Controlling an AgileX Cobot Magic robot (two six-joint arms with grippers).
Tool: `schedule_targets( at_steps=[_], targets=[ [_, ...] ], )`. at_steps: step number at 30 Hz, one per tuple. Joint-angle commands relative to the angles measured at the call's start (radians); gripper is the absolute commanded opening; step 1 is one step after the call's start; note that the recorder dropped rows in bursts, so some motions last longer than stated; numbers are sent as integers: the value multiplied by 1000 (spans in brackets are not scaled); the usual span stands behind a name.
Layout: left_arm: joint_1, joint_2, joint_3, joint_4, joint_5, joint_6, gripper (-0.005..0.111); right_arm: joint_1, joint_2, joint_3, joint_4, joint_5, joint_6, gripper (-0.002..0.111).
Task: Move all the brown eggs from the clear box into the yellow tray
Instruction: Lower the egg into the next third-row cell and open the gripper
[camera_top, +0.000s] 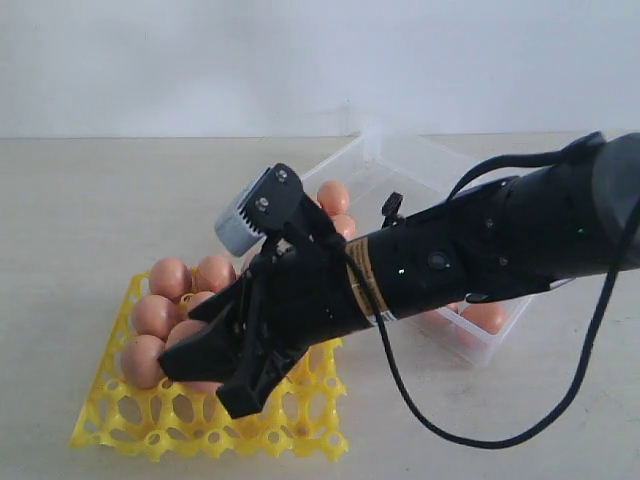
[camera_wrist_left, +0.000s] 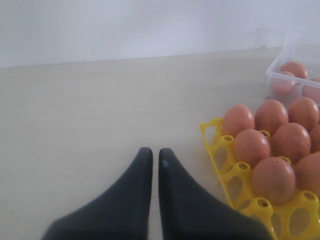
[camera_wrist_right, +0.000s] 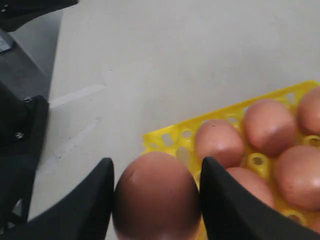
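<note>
**A:** Biggest things first. What lies where?

**B:** The table fills the exterior view. The clear box sits right of centre, partly behind the arm, with a few eggs left in it. The yellow tray is at lower left. Its far cups are full and its near rows look empty.

**A:** And the grippers?

**B:** The right gripper hangs over the tray at lower left. The right wrist view shows it clasping one egg, with a finger on each long flank. The left gripper hovers over the bare table beside the tray, its fingers nearly together and holding nothing.

**A:** How will that egg handle?

**B:** I'd judge it light, rigid and brittle. The shell is smooth and matte, so it could slip or roll if it's pinched off-centre. A hard squeeze, or a knock against a neighbour or a tray peak, could crack it.

**A:** So where should it be held?

**B:** Across the widest part, as it is now, with only gentle pressure. It should go down narrow end first into an empty cup and be let go only once the cup carries it.
</note>
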Motion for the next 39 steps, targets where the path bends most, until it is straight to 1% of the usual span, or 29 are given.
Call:
schedule_targets(
  at_steps=[1,7,13,26,30,39],
  targets=[
    [-4,-3,4,1,-4,1,4,1,31,-4,11,-63,-11,0],
    [-4,-3,4,1,-4,1,4,1,31,-4,15,25,-49,0],
    [-4,-3,4,1,-4,1,4,1,31,-4,62,175,-91,0],
    [-4,-3,4,1,-4,1,4,1,32,-4,203,197,-301,0],
    [-4,-3,4,1,-4,1,4,1,32,-4,216,235,-314,0],
    [-4,-3,4,1,-4,1,4,1,82,-4,227,225,-353,0]
  ],
)
